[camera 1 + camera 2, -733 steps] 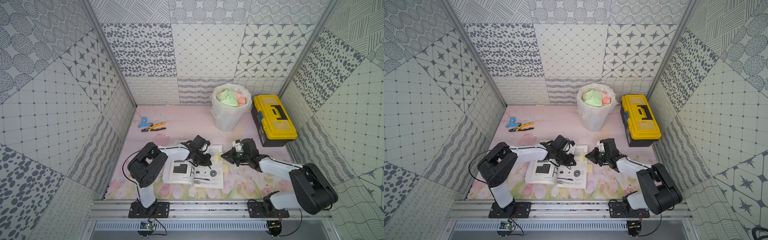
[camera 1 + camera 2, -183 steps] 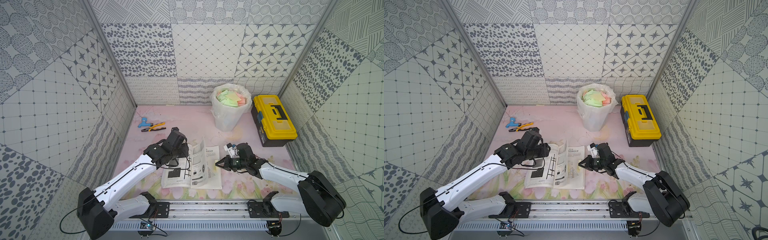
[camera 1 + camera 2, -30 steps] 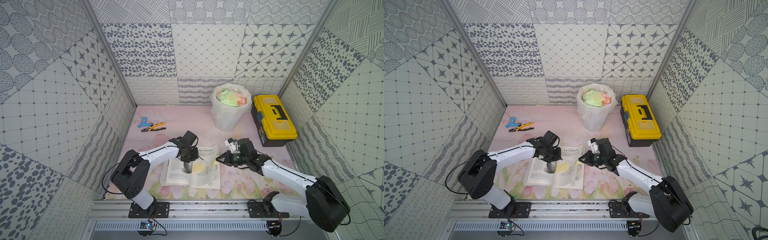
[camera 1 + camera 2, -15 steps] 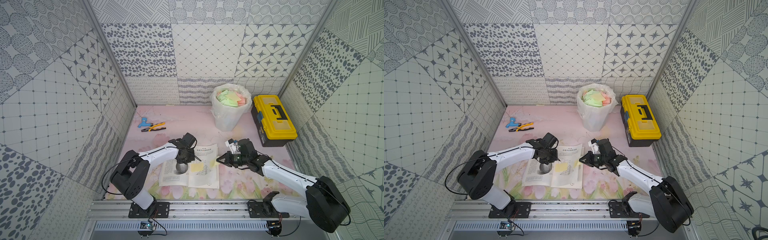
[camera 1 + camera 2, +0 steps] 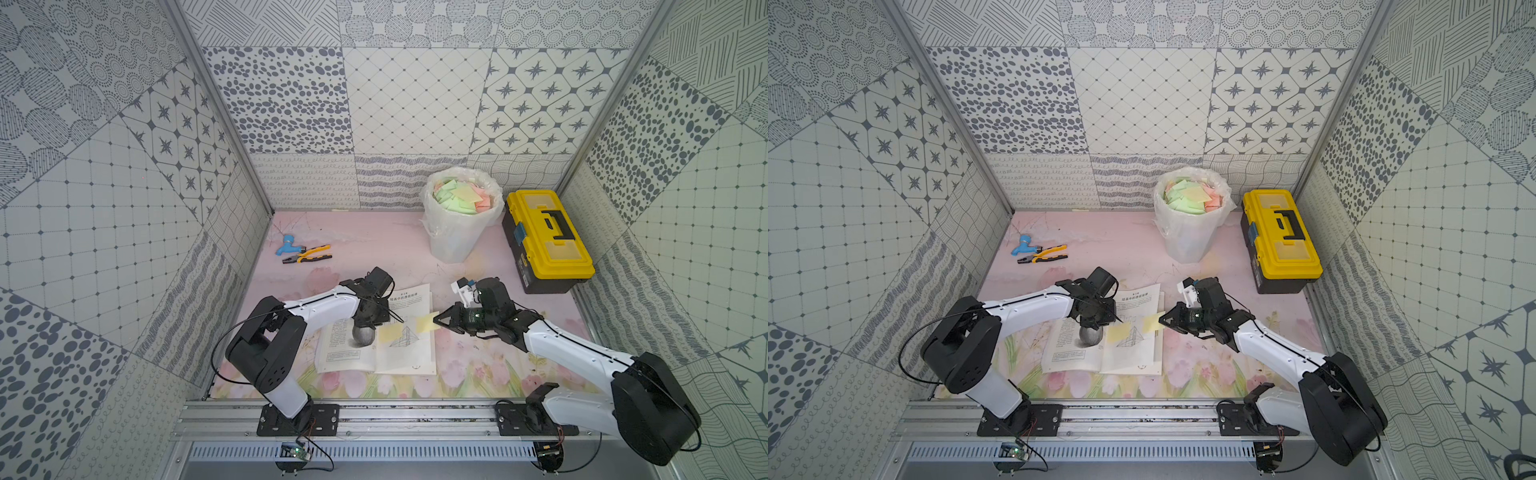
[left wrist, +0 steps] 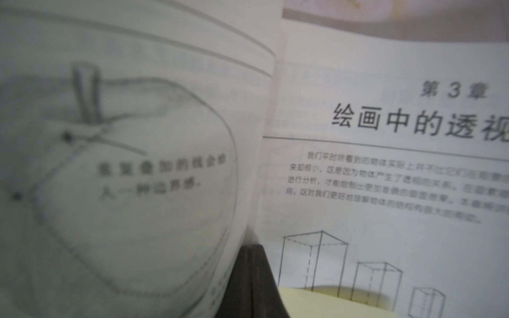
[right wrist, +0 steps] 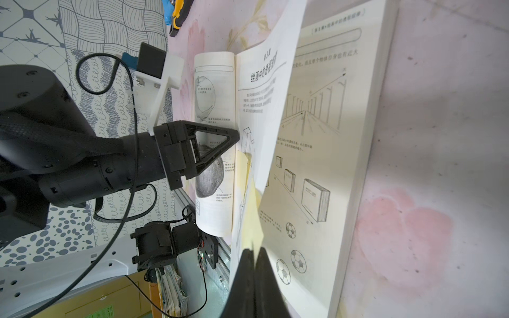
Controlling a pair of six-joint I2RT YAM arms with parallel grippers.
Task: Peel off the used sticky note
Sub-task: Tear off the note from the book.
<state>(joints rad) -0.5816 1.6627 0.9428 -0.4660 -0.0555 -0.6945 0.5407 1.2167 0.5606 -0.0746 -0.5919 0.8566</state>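
At the far left, pliers [image 5: 307, 254] and a blue object [image 5: 286, 245] are lying on the pink table [image 5: 374, 257]. The left gripper [image 5: 392, 318] is pressing on the open book [image 5: 399, 357] beside its spine. Its jaws are standing fully closed, with nothing between them. The yellow sticky note [image 5: 424, 323] is sitting over the right-hand page, which is standing raised off the pages beneath. The right gripper [image 5: 438, 321] is pinching the note's outer edge, with its jaws closed on it. Farther right, a lined bin [image 5: 455, 249] holding coloured notes and a yellow toolbox [image 5: 546, 241] are standing near the back wall.
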